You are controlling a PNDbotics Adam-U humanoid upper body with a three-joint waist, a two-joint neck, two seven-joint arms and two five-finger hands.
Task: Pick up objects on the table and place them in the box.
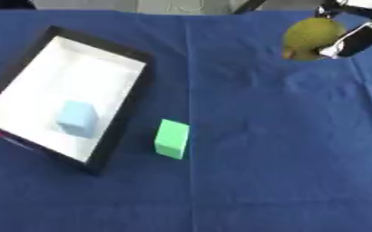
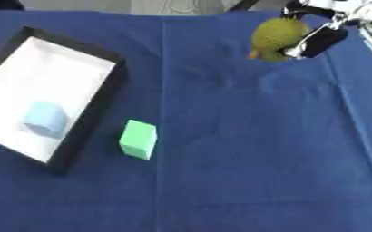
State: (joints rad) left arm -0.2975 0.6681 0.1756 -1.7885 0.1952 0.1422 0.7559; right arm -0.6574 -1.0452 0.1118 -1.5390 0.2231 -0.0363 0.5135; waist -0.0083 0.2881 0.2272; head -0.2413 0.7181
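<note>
At the upper right my right hand (image 1: 358, 38) is shut on a rough olive-green fruit (image 1: 310, 38), held above the blue cloth. A green block (image 1: 172, 138) lies on the cloth just right of the box. The box (image 1: 122, 118) has black walls and a white floor and sits at the left, turned askew. A light blue block (image 1: 79, 118) rests inside it near the front wall. My left hand shows in neither view.
A blue cloth (image 1: 276, 149) covers the whole table, with creases running down its middle and right side. A small red and pale strip (image 1: 0, 135) pokes out at the box's left front wall.
</note>
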